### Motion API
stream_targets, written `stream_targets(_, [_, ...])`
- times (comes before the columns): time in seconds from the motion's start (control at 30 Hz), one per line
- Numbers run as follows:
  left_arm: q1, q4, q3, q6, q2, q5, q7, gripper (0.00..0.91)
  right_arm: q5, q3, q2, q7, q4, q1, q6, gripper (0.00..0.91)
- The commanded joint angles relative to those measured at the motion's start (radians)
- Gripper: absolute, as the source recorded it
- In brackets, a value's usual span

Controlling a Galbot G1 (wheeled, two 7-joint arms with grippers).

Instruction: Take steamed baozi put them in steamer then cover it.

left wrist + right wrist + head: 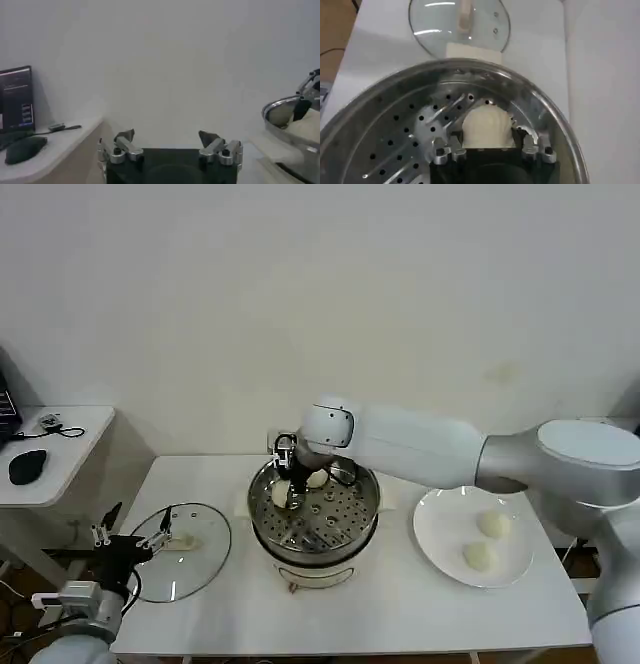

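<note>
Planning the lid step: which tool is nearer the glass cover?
Left. The left tool sits at the cover's edge; the right tool is over the steamer, letting go of a baozi.

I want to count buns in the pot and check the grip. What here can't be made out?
- Head view: right gripper and arm cover part of the steamer tray; two baozi visible.
- Right wrist view: gripper body hides the bun's lower half, so finger contact is unclear.

You get even, bright overhead light with soft shadows. Glare streaks the cover (459, 25). Your left wrist view is hazy.
</note>
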Motion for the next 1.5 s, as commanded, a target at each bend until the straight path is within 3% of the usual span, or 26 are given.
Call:
stream_targets(0.03, [0.001, -0.002, 0.001, -0.001, -0.002, 0.003, 0.000, 0.907, -0.003, 0.001, 0.012, -0.001, 0.002, -0.021, -0.007, 0.836])
stream_targets(0.07, [0.001, -0.002, 0.001, -0.001, -0.002, 0.003, 0.000, 0.907, -0.002, 0.002, 0.010, 0.000, 0.004, -0.019, -0.007, 0.907])
stream_targets(0.4, [0.002, 0.001, 0.003, -0.004, -0.005, 0.003, -0.001, 0.907, 0.011, 0.021, -0.124, 0.022, 0.137, 0.085, -0.011, 0.907])
stream_targets(0.53, [-0.005, 0.001, 0.010, -0.003, -0.003, 0.002, -0.001, 0.907, -0.013, 0.025, -0.263, 0.002, 0.224, 0.143, -0.007, 0.907])
stream_targets(0.77, [-0.011, 0.008, 0.026, -0.002, 0.006, 0.004, 0.000, 0.907, -0.135, 0.038, -0.501, -0.061, 0.369, 0.176, 0.039, 0.907])
stream_targets(1.0, [-0.018, 0.013, 0.057, -0.004, 0.013, 0.022, -0.001, 0.907, -0.317, 0.119, -0.832, -0.177, 0.478, 0.123, 0.178, 0.907])
stream_targets(1.23, [-0.024, 0.028, 0.095, -0.009, 0.008, 0.038, -0.001, 0.907, -0.507, 0.160, -1.014, -0.281, 0.493, 0.010, 0.360, 0.907])
stream_targets(1.37, [-0.021, 0.025, 0.110, -0.010, 0.008, 0.045, -0.002, 0.907, -0.600, 0.337, -1.085, -0.321, 0.479, -0.201, 0.430, 0.907])
stream_targets(1.4, [-0.019, 0.022, 0.110, -0.010, 0.008, 0.046, -0.002, 0.907, -0.635, 0.447, -1.104, -0.326, 0.475, -0.347, 0.445, 0.907])
stream_targets(1.43, [-0.018, 0.020, 0.110, -0.010, 0.008, 0.047, -0.002, 0.907, -0.652, 0.467, -1.106, -0.329, 0.472, -0.394, 0.453, 0.907])
stream_targets(1.5, [-0.015, 0.018, 0.106, -0.009, 0.010, 0.046, -0.003, 0.907, -0.680, 0.621, -1.114, -0.333, 0.466, -0.547, 0.468, 0.907])
